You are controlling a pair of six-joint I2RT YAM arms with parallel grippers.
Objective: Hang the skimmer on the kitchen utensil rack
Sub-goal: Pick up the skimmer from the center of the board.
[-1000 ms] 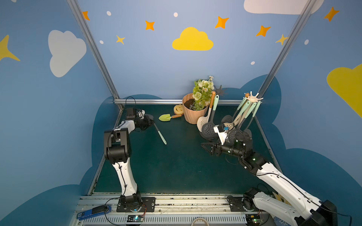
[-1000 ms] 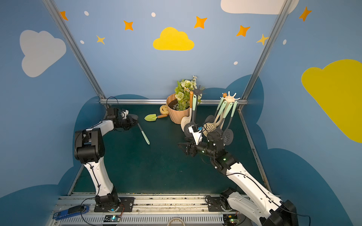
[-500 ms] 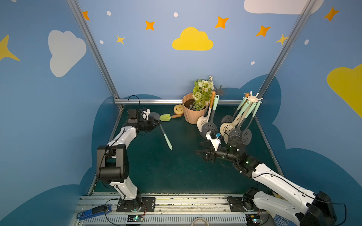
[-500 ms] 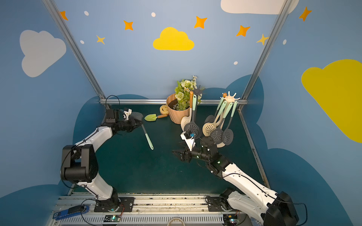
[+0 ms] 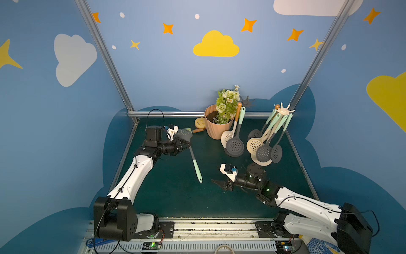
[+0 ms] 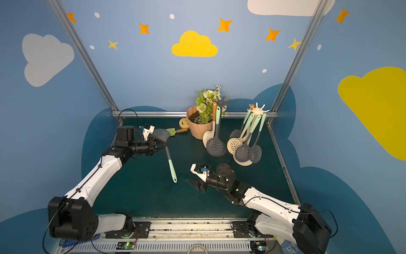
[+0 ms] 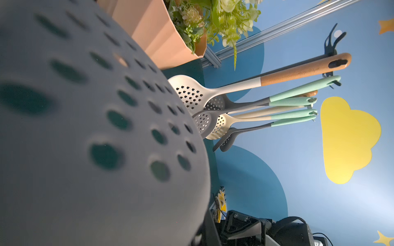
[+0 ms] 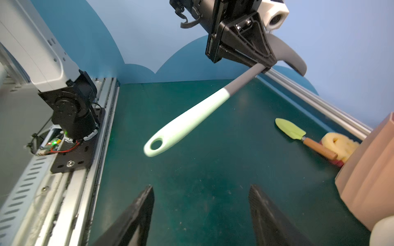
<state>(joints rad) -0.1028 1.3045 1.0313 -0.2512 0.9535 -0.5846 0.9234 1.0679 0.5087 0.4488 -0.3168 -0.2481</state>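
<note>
1. The skimmer (image 5: 193, 157) is up in the air over the left-middle of the worktop (image 5: 175, 198). It looks clear of the mat in the right wrist view, though I can't be sure how far its tip is off it.
2. The left end effector (image 5: 185, 144) pinches the skimmer tight on the grey shaft, right under the perforated head. That head fills most of the left wrist view (image 7: 85, 127).
3. The long axis runs from the head at the back left, forward and slightly toward the right arm. The mint handle (image 8: 187, 121) leads, and its hanging hole (image 8: 156, 144) is at the free end.
4. The right end effector (image 5: 216, 182) has its jaws spread wide and holds nothing. It points at that free end from the right, near it but apart.
5. The handle tip lies ahead of the open jaws and off to one side of the gap, not between them.
6. To my eye this is a handover in the making. The right arm is the nearer one to the racks and to the handle tip.
7. The cream rack (image 5: 283, 110) stands at the back right, crowded with hung skimmers (image 5: 263, 151). The dark rack (image 5: 247, 102) rises beside the flower pot (image 5: 216, 129) and carries two.
8. I can't tell which rack is meant.
</note>
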